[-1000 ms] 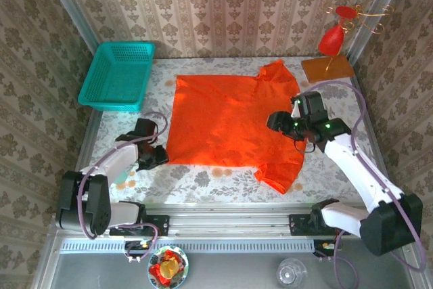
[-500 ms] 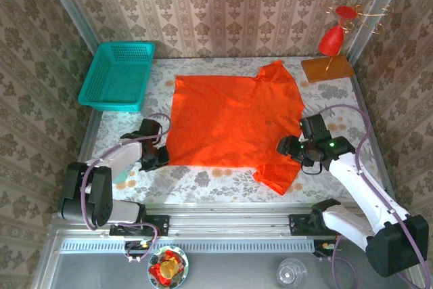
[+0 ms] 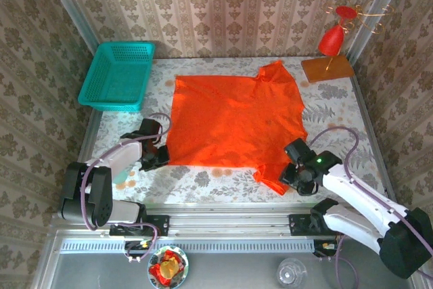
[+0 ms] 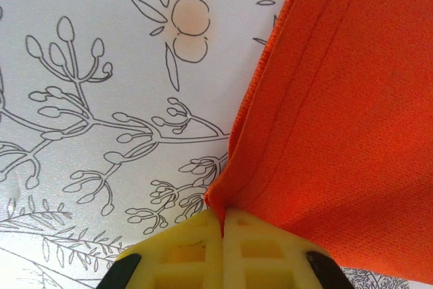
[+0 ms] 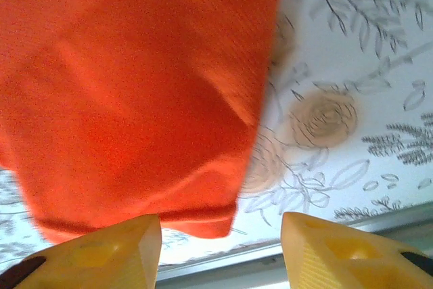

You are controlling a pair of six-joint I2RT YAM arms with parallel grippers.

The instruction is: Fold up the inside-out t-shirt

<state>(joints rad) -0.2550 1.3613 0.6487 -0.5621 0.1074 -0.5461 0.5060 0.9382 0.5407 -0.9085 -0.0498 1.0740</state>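
the orange t-shirt (image 3: 230, 123) lies spread flat in the middle of the table (image 3: 203, 181), its near sleeve close to the front edge. the left gripper (image 4: 223, 225) is clamped tight on the shirt's near left corner. the right gripper (image 5: 220, 231) hovers at the near sleeve's edge, jaws apart; the blur perhaps hides any touch. we see bare table either side, with a teal basket (image 3: 118, 76) and a red ornament (image 3: 333, 38) in the far corners.
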